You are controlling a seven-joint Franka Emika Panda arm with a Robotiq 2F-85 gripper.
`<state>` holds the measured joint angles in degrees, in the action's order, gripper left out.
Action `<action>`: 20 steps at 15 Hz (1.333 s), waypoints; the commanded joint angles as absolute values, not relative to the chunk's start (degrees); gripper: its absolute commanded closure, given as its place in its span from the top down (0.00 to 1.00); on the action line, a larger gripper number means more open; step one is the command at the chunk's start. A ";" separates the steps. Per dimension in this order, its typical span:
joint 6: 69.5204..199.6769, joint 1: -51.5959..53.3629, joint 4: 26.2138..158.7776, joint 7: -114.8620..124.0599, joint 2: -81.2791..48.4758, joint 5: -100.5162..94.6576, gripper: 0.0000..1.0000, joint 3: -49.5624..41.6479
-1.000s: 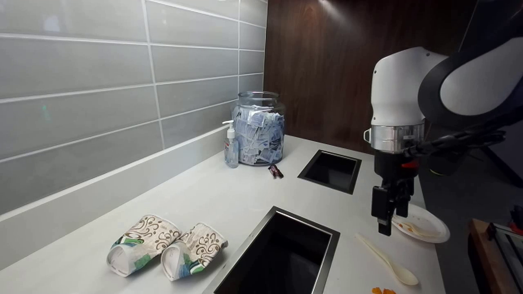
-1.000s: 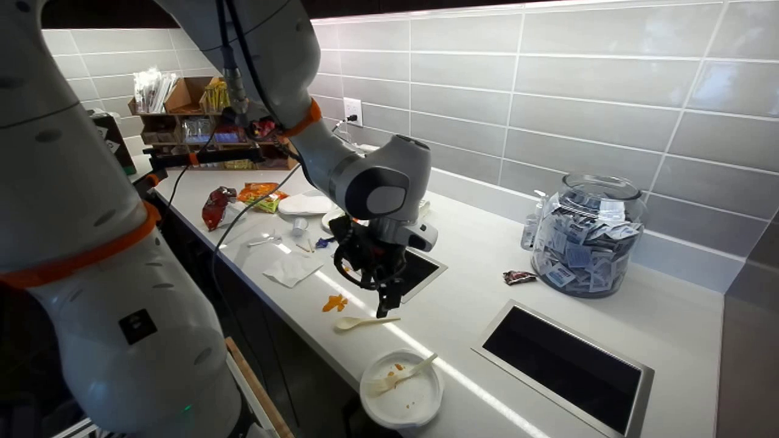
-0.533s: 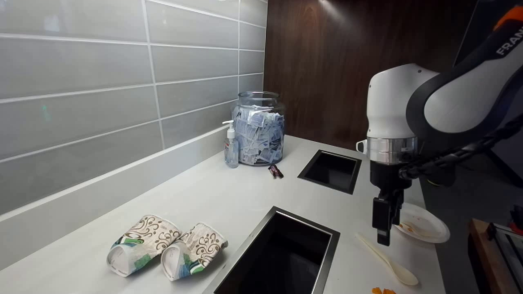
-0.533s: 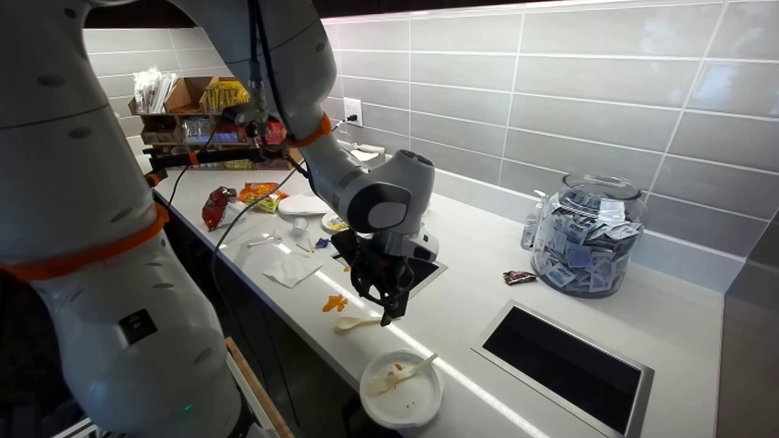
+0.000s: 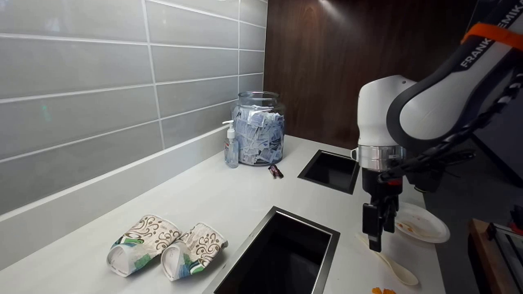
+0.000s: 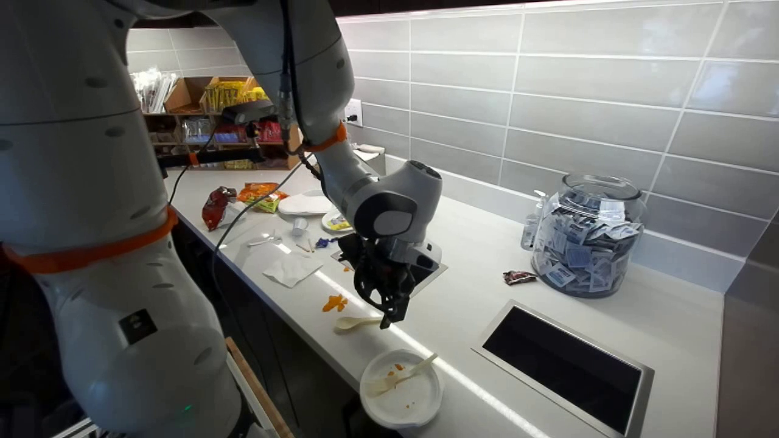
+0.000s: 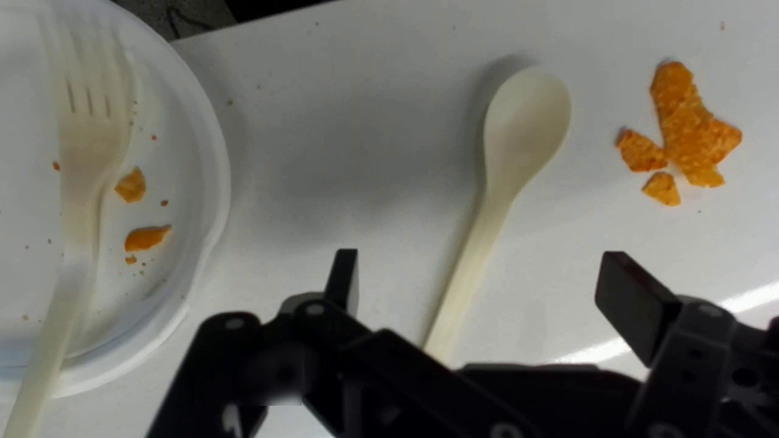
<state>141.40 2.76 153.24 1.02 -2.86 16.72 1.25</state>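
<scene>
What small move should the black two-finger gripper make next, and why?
Probably lower the black gripper slightly: in the wrist view its empty fingers look spread above the white counter, with the slender handle of the cream, plastic-looking spoon between them.

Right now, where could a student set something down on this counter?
Bare counter lies between the paper cups and pump bottle, and between the two dark rectangles. It's crowded near the fingers, where plate, spoon and chip pieces lie close, with bare gaps between.
</scene>
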 commanded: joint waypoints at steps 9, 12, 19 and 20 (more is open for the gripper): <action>142.89 2.18 150.40 7.27 -7.50 18.02 0.53 1.68; 142.66 2.07 149.88 7.73 -8.21 18.05 0.92 1.72; 142.38 1.86 148.75 7.40 -9.49 18.64 0.35 1.91; 142.31 1.81 148.67 6.92 -9.53 19.00 0.28 2.02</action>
